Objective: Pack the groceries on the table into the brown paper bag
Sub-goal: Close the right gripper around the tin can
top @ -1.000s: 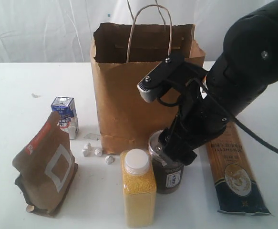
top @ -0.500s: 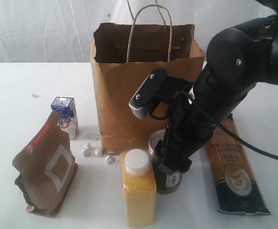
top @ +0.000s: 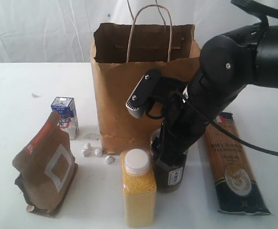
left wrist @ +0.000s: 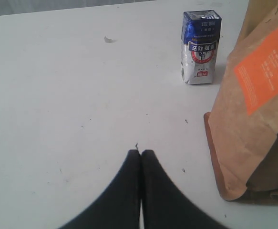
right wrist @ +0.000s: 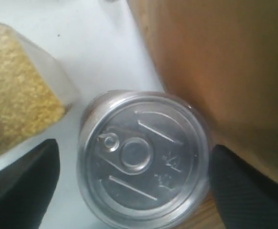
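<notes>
The dark can [top: 173,179] stands in front of the brown paper bag [top: 124,95], beside the yellow-grain bottle [top: 139,191]. My right gripper [top: 169,153] is lowered over the can, open, with a finger on each side of its silver pull-tab top [right wrist: 143,167] and small gaps showing. In the right wrist view the gripper [right wrist: 135,153] is centred on the can. My left gripper [left wrist: 140,152] is shut and empty over bare table [left wrist: 57,95], near the brown pouch [left wrist: 258,109] and the blue-white carton [left wrist: 200,47].
The long pasta pack [top: 231,167] lies flat to the right of the can. The brown pouch [top: 48,167] and carton [top: 66,114] stand at the left. Small white scraps [top: 93,151] lie by the bag's foot. The bag is upright and open-topped.
My right arm has swung left and down. Its open fingers have dropped from beside the can's top to straddling it. The can has shifted and turned slightly; nothing else has moved.
</notes>
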You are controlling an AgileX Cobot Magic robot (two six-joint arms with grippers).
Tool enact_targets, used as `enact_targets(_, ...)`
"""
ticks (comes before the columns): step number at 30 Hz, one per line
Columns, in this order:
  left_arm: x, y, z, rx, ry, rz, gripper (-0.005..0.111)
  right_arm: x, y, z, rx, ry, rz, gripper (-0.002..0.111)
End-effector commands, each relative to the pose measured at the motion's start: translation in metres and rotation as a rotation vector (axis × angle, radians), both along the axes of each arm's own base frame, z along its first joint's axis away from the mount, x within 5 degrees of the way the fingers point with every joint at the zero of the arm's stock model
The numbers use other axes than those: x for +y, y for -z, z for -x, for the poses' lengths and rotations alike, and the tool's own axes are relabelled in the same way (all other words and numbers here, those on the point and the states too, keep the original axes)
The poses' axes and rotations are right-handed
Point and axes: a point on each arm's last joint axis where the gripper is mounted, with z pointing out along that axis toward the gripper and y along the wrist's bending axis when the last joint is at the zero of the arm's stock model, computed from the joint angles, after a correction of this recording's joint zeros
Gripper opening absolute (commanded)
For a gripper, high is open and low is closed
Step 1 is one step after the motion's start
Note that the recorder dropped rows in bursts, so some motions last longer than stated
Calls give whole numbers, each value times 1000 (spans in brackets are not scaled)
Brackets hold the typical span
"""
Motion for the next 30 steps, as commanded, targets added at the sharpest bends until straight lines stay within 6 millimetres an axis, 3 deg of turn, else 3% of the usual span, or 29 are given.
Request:
enact_targets(1,0,1,0,0,-1,2,0,-5,14,-5,59,18,42,78)
enact_targets(13,0,1,0,0,-1,2,0,-7,17,-3,99,18,66,78)
enact_targets(25,0,1,0,0,-1,2,0,-15,-9,13,102,28,35,78)
enact_targets(30,0,1,0,0,-1,2,0,-15,-10,12,92,32,26,79)
